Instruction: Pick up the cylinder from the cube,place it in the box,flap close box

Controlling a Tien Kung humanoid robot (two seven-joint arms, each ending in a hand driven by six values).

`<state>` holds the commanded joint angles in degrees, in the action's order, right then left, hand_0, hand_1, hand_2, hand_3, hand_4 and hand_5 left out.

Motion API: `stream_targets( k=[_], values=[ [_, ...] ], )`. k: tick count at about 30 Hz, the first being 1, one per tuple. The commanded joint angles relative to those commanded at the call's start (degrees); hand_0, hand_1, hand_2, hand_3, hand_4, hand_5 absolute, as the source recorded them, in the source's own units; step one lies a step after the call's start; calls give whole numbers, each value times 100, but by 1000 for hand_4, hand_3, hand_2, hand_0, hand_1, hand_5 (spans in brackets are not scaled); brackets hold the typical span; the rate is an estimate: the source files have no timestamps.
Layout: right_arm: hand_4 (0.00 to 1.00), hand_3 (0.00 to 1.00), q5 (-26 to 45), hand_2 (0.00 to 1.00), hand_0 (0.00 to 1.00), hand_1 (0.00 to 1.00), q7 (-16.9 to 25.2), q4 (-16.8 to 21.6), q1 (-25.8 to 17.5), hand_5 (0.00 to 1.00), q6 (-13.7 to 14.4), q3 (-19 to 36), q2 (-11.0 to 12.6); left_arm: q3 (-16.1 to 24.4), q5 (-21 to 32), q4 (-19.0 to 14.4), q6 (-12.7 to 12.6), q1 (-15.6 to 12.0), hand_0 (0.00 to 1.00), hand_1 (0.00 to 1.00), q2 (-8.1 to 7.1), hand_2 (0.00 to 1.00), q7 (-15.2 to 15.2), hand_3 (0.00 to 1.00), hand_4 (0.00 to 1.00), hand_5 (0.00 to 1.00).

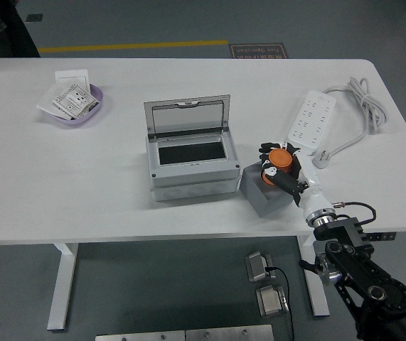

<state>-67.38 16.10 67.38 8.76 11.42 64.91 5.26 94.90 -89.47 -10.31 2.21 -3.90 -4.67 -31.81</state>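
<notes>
Cube [263, 193] right of box [188, 160]

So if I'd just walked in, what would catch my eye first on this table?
Probably the orange cylinder, the brightest thing here, gripped in the robot's right hand over the grey cube near the table's front edge. Just left of it stands the grey box with its clear lid flipped up. A white power strip lies behind the hand, and a purple dish of packets sits far left.
</notes>
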Motion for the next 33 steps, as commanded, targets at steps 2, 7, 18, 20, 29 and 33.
stream_targets(
  k=[2,7,18,20,29,33],
  values=[
    [121,354,-29,454,604,455,-6,22,3,2,26,-13,4,-1,0,0,-4,0,701,704,1,637,11,679,750,546],
    [39,245,-132,329,577,375,11,150,20,2,130,-26,25,8,-16,0,-9,-2,700,702,-2,635,32,675,750,545],
    [2,219,-258,252,429,188,58,381,72,2,264,-33,71,38,-61,0,-15,-5,698,702,4,633,71,670,751,544],
    [2,219,-272,252,429,188,59,396,85,2,276,-34,77,42,-70,0,-14,-4,698,702,4,633,75,670,751,544],
    [2,222,-805,246,416,179,-126,514,306,2,514,-140,203,66,-104,0,-11,-13,696,701,-3,632,75,667,752,545],
    [2,222,-1307,246,416,179,-362,514,608,2,660,-358,288,88,-134,0,-8,-14,696,701,-8,632,72,667,752,545]
  ],
)
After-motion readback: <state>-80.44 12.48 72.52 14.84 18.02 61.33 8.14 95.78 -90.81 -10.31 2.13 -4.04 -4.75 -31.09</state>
